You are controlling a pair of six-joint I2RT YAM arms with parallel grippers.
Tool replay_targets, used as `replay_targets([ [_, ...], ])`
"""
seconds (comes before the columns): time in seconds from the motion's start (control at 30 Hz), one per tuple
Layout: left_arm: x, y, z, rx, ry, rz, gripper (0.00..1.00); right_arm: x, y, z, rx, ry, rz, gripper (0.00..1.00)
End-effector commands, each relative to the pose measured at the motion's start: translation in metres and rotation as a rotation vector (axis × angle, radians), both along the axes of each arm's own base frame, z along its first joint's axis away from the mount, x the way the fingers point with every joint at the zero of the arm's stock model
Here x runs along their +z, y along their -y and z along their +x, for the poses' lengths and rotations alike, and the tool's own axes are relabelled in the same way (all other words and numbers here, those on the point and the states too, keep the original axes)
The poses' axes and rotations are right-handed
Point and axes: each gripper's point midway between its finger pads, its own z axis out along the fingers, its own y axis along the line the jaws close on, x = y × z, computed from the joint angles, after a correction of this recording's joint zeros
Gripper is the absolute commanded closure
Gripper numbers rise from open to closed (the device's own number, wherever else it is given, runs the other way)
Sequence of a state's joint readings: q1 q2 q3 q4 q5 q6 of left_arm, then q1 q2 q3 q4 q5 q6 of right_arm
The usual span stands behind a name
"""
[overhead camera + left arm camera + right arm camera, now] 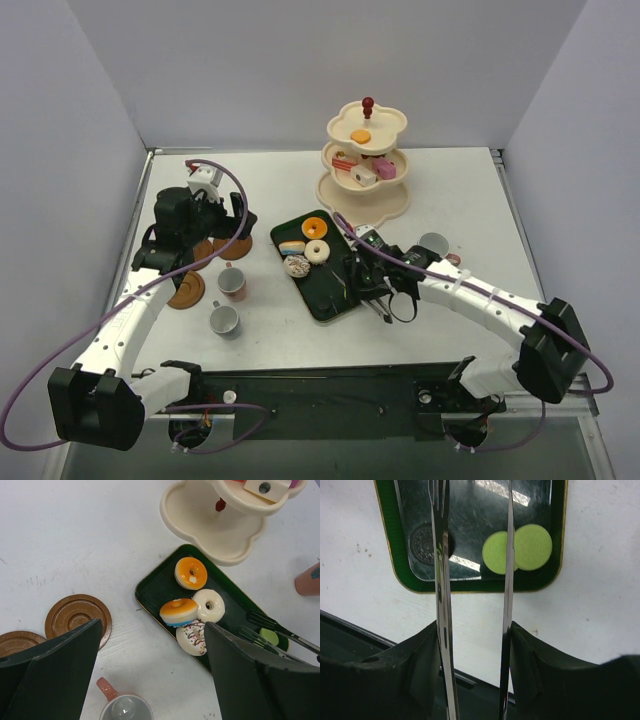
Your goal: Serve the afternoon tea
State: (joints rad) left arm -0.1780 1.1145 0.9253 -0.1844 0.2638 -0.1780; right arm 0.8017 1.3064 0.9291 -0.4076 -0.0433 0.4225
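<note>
The right tool [475, 645] clasps the metal tongs [441, 580] by both arms; should that hold slacken, they could spring apart or slide out and knock the lime-green macaron [532, 547] aside. It lies flat on the dark green tray [384, 555], under the tongs' right arm rather than squarely between them. The left tool [153, 630] hangs spread wide, empty.

- Top external: fixed, high and behind both arm bases, facing forward and down; farthest view, takes in the whole surface [480, 200].
- Left wrist: mid height, looking down between its own jaws; covers the green tray [155, 587], the stand [200, 520] base and 2 saucers [78, 617].
- Right wrist: very near, looking down along the tongs [441, 580] at 1 end of the tray.
- All 3 views share the tray.
</note>
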Motion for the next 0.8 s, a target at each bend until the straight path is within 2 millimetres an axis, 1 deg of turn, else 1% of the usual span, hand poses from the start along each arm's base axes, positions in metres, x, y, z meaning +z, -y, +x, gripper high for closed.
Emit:
replay_targets([
  [0.0,0.015,0.000,0.005,0.002,0.044,0.010,0.06,0.011,-0.026,0.029,-0.012,0.024,0.043,0.53],
  [0.03,0.016,0.000,0.005,0.000,0.046,0.011,0.06,0.013,-0.029,0.033,-0.015,0.027,0.046,0.53],
  [0.2,0.015,-0.001,0.006,0.003,0.045,0.019,0.06,0.010,-0.028,0.049,-0.062,0.009,0.056,0.53],
  [0.37,0.016,-0.001,0.005,0.002,0.048,0.018,0.06,0.011,-0.028,0.056,-0.075,0.001,0.078,0.52],
  [0.47,0.017,-0.001,0.006,0.002,0.049,0.017,0.06,0.009,-0.027,0.063,-0.080,-0.012,0.085,0.52],
  [0.77,0.014,0.000,0.006,-0.002,0.039,0.016,0.06,-0.001,-0.035,0.075,-0.073,-0.050,0.103,0.52],
])
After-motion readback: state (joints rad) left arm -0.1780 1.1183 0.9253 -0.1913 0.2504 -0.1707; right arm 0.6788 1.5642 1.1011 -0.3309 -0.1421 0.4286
